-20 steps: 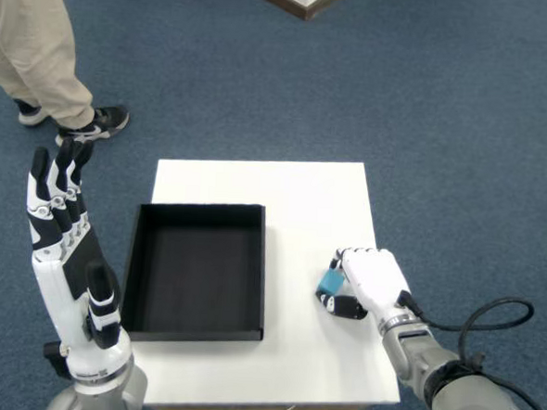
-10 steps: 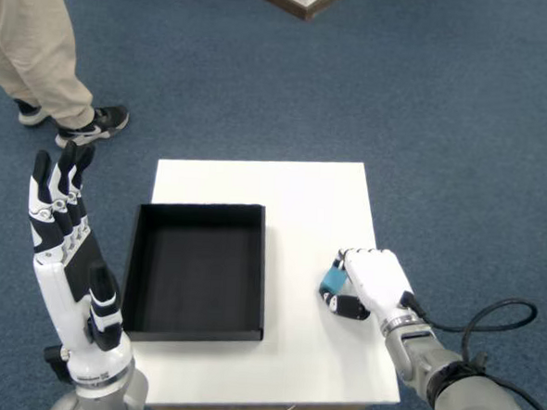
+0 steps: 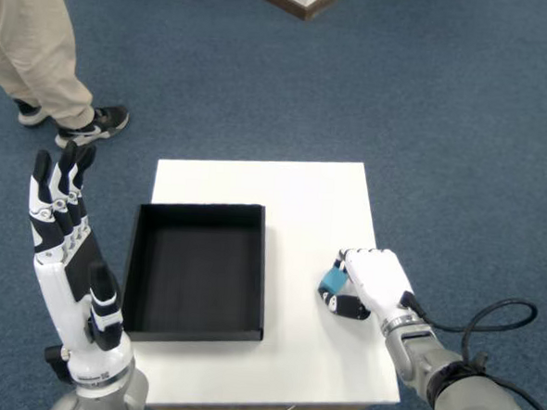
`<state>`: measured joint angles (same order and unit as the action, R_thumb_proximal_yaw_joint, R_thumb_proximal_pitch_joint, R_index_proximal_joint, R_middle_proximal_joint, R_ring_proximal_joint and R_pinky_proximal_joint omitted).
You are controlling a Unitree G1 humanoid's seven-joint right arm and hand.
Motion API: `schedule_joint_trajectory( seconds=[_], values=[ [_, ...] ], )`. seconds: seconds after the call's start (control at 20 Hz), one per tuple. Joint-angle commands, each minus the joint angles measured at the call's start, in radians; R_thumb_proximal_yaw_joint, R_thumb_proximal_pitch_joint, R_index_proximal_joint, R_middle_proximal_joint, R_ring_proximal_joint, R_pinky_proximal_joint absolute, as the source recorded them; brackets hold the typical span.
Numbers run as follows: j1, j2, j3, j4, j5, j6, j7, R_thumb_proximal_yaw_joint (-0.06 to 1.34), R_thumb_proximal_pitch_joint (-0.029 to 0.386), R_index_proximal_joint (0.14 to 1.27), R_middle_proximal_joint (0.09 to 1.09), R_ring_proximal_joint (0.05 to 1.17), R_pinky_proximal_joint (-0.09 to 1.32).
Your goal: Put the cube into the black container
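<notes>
Cube (image 3: 331,279): small, blue-teal, flat-faced, resting low on the right part of the white table (image 3: 293,192), well apart from the black container (image 3: 196,269) to its left. The right hand (image 3: 369,283), white shell with dark joints, is curled over the cube, its fingers (image 3: 344,306) wrapped on the near side, the cube against its fingertips; much of the cube shows past the knuckles. The container is a shallow rectangular tray, matte black, thin upright walls, nothing inside. Against the frame half a second earlier, hand and cube sit in the same place with no visible lift; the left hand (image 3: 66,248), held upright off the table's left edge with fingers spread, has hardly shifted. The table top is smooth, square and plain white. The floor is dark blue carpet (image 3: 446,113) of short, mottled pile. A person's leg in beige trousers (image 3: 37,46) and a black shoe (image 3: 97,125) stand at upper left. A black cable (image 3: 490,316) loops beside the right forearm.
</notes>
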<state>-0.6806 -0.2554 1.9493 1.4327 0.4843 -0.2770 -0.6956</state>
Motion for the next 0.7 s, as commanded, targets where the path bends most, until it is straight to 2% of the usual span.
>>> schedule_joint_trajectory(
  seconds=[0.05,0.7],
  values=[
    [-0.035,-0.02,-0.011,0.017,0.017,-0.013,-0.037,0.78,0.106,0.71,0.71,0.72,0.77],
    [-0.065,-0.005,-0.012,0.016,0.012,-0.091,-0.166,0.79,0.131,0.73,0.71,0.72,0.76]
  ],
)
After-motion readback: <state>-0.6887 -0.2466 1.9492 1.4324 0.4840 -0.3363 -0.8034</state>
